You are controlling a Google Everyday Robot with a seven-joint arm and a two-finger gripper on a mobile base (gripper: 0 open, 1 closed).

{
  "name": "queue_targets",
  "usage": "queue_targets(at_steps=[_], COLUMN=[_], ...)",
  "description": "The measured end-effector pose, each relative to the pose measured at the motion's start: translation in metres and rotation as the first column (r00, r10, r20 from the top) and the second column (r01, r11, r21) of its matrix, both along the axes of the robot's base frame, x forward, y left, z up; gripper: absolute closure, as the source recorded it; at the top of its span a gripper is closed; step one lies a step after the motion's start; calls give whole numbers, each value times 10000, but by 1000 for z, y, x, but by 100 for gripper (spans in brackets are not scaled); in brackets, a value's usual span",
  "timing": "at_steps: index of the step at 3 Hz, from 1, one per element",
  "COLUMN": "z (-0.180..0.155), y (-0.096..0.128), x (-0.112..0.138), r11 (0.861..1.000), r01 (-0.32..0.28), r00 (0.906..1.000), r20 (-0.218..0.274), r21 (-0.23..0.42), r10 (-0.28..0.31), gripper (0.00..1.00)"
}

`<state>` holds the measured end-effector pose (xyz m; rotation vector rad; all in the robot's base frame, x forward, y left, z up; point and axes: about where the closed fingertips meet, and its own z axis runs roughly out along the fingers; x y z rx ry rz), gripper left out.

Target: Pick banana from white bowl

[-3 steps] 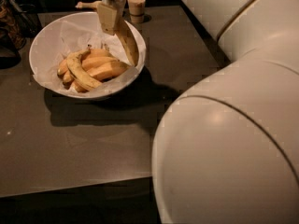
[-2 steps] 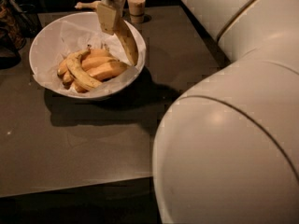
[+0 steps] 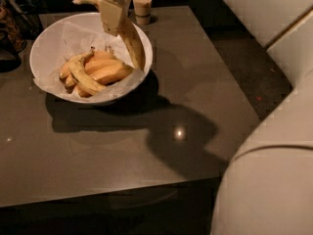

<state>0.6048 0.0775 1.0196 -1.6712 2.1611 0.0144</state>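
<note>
Gripper [image 3: 113, 17] clamped on the banana [image 3: 133, 44], above the white bowl [image 3: 49, 38].
Banana slants through the gripper: stem pokes out to its left, body hangs down to its right, over the bowl's rim. Below-left of the gripper, a curved banana [image 3: 83, 77] and orange pieces [image 3: 110, 72] lie in the bowl. A cup [image 3: 142, 5] stands just right.

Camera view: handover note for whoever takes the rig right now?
Pincer: hangs over the right side of the white bowl, well above the fruit. Closed on the banana.
Banana: hangs from the pincer over the bowl, beside a slimmer curved banana.
Done: arm is positioned at the bowl.
Left: lift the banana clear of the bowl.
</note>
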Motion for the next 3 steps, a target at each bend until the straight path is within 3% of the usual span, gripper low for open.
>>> queue_targets(at_steps=[2, 3], z=[11, 18], y=[10, 11], x=[-7, -25], r11=[9999, 9989], r01=[-132, -225], r00=[9996, 9996], r20=[260, 162], r21=[28, 416], r10=[132, 219], gripper=[100, 100])
